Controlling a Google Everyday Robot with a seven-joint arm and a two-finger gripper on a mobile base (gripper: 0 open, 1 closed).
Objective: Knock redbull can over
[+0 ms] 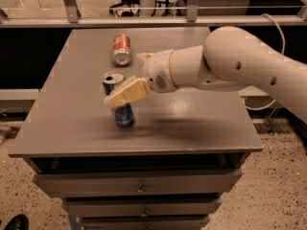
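Observation:
The redbull can [123, 113] is a slim blue-and-silver can standing on the grey table [192, 123], left of centre, leaning slightly to the left. My gripper [119, 96] comes in from the right on the big white arm [230, 63]. Its cream fingers [128, 92] lie across the front of the can's upper half and cover it. They appear to touch the can.
A red-orange soda can [122, 49] lies on its side at the back of the table, behind the redbull can. The table tops a drawer cabinet [139, 188]. A metal railing [144, 20] runs behind the table. The floor shows on the left and right.

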